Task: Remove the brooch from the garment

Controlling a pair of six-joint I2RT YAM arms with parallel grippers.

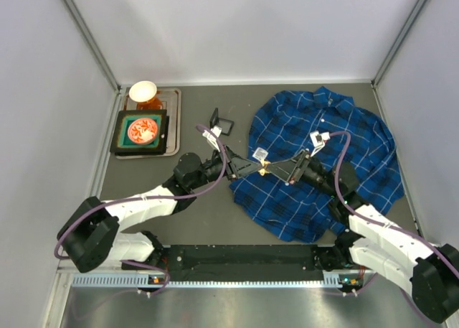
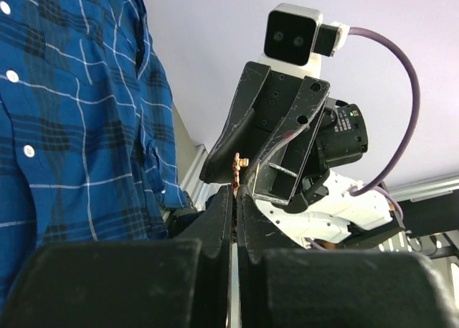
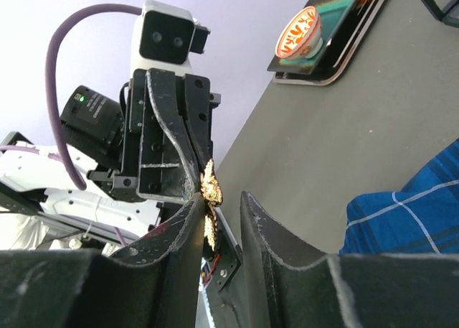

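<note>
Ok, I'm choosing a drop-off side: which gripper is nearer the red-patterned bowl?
Left. The left gripper is to the right of the red-patterned bowl, pointing away from it. The right gripper faces it from farther right, over the plaid shirt.

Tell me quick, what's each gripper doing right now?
Left gripper: closed on the brooch.
Right gripper: open.
</note>
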